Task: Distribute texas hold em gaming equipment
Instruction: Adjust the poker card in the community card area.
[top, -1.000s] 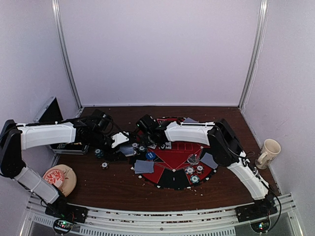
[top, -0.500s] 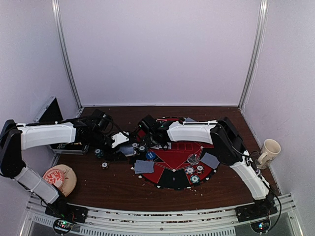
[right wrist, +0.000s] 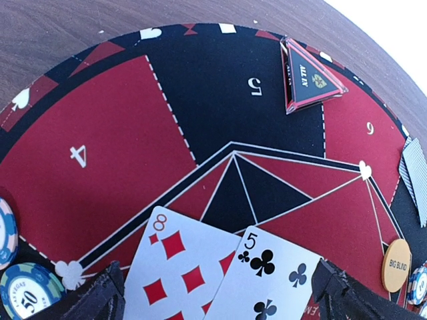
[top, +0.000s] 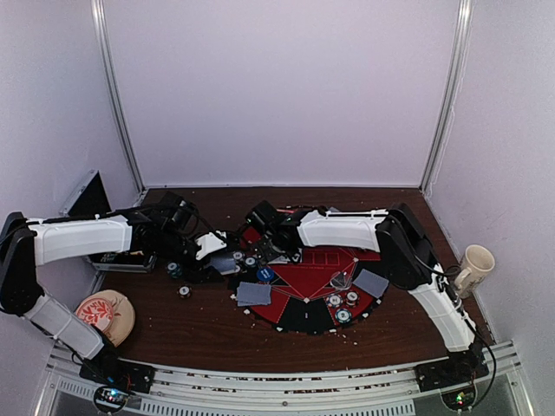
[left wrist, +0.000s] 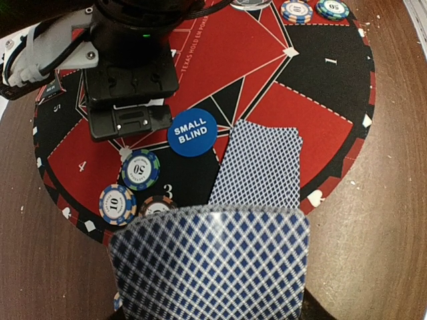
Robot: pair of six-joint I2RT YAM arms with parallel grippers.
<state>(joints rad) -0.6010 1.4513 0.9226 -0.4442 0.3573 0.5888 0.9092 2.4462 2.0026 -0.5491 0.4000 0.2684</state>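
On the far left, two loose poker chips (top: 174,269) lie on the table (top: 208,334) off the mat, not far from the metal case (top: 87,201), so some stock looks yet to be placed. The left end effector (top: 214,254) hovers at the mat's left edge, clenched on a face-down held card (left wrist: 210,263). Its fingers are hidden behind that card, so the grip is my reading of how the card hangs close under the wrist camera.

On the mat (left wrist: 320,107) beyond it, a dealt card (left wrist: 260,167) lies face-down on the red wedge between seats 1 and 3. The small blind button (left wrist: 191,132) sits just beside it, with a 50 chip (left wrist: 140,170) and a 10 chip (left wrist: 117,203) near the 3.

Next, the right end effector (right wrist: 220,297) is spread wide and empty, low over the centre. There an eight of diamonds (right wrist: 175,267) and a five of clubs (right wrist: 267,280) lie face-up with their edges touching. Seat 4's wedge shows no card, and seat 5 carries only the triangular all-in marker (right wrist: 308,75).

Further right, the big blind button (right wrist: 398,265) is down near seat 6, with another face-down card (right wrist: 417,177) beside that seat. The near-right wedges hold a grey card (top: 371,282) and three chips (top: 344,305).

I judge the deal about half done: the blinds and some hands are out, while several seats and most of the board are left
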